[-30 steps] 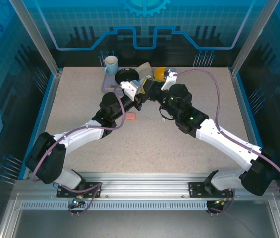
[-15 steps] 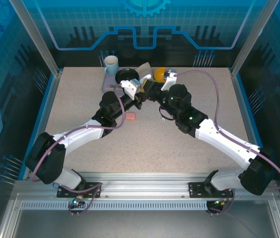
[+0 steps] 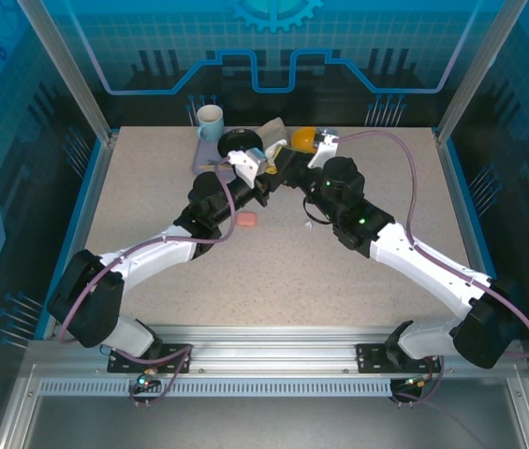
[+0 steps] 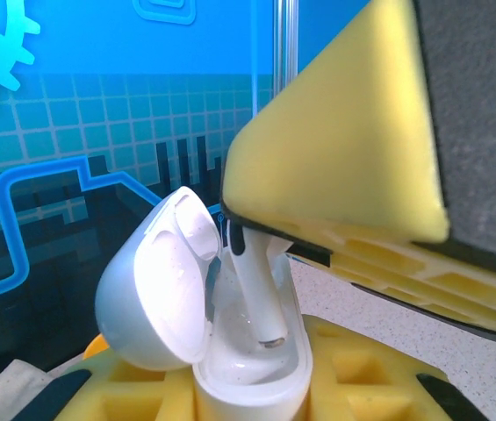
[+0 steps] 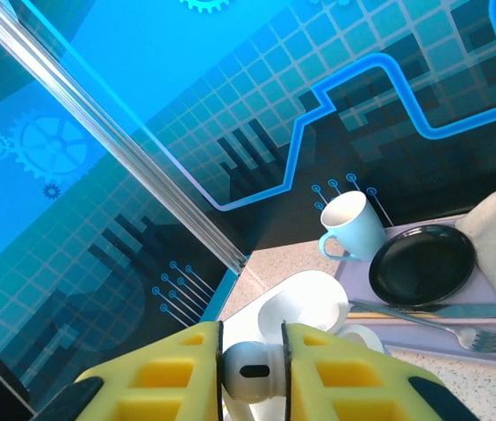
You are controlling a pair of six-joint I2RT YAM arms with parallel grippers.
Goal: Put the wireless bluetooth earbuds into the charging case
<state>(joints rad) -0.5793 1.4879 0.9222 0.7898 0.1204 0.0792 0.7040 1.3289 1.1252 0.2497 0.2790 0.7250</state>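
My left gripper (image 4: 248,399) is shut on the base of a white charging case (image 4: 248,373), whose lid (image 4: 155,289) hangs open to the left. My right gripper (image 5: 252,373) is shut on a white earbud (image 5: 249,372), pinching its head between the yellow pads. In the left wrist view that earbud (image 4: 256,281) points stem-down inside the case's opening, under the right gripper's yellow pad (image 4: 335,149). From above, the two grippers, left (image 3: 257,178) and right (image 3: 287,166), meet at the table's far middle. A small pink rounded thing (image 3: 245,220) lies on the table below them.
A lavender tray (image 3: 200,159) at the back holds a pale blue mug (image 3: 210,122), a black plate (image 3: 242,142), a beige cloth (image 3: 273,129) and a fork (image 5: 432,320). A yellow object (image 3: 303,138) sits beside it. Blue and black printed walls bound the table.
The right gripper has edged slightly toward the far side with the earbud. The left arm and the pink thing have stayed put.
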